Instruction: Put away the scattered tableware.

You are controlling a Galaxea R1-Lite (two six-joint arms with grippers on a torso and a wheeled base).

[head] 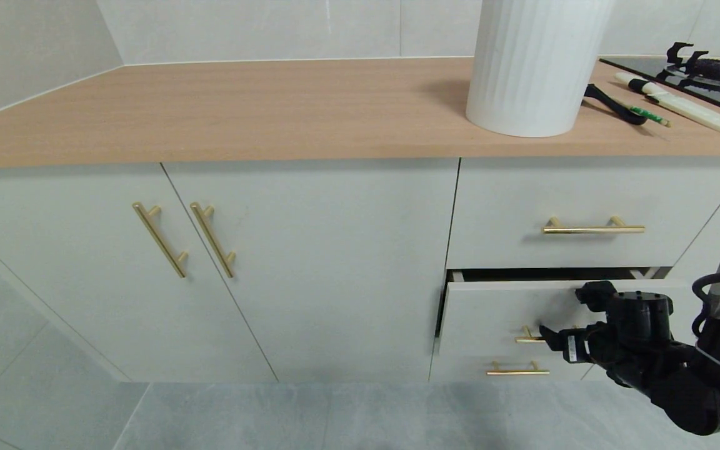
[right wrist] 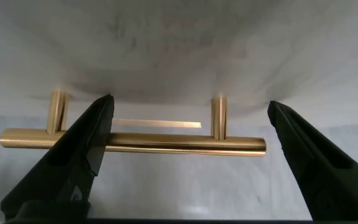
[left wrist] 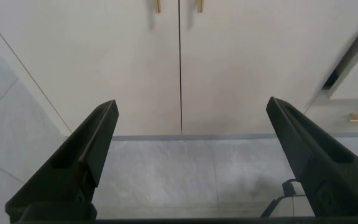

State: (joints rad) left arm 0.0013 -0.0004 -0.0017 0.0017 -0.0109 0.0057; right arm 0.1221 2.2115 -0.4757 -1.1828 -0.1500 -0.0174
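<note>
Kitchen unit, seen from the floor in front: the robot's right gripper (head: 569,312) hangs at the middle drawer (head: 491,312), which stands slightly pulled out. Its jaws are spread wide on either side of the drawer's brass handle (right wrist: 135,143) and do not clamp it. The left gripper (left wrist: 191,106) is also wide apart and holds nothing, facing the foot of the double cabinet doors (left wrist: 179,62) just above the grey floor.

The scattered tableware lies at the right end of the wooden countertop (head: 241,106), near its front edge. A black utensil (head: 616,105) pokes out from behind a tall white ribbed container (head: 532,62), with a thin green-ended stick (head: 650,115) just beside it. A cream-coloured knife (head: 679,103) lies along the edge of the gas hob (head: 710,69).
</note>
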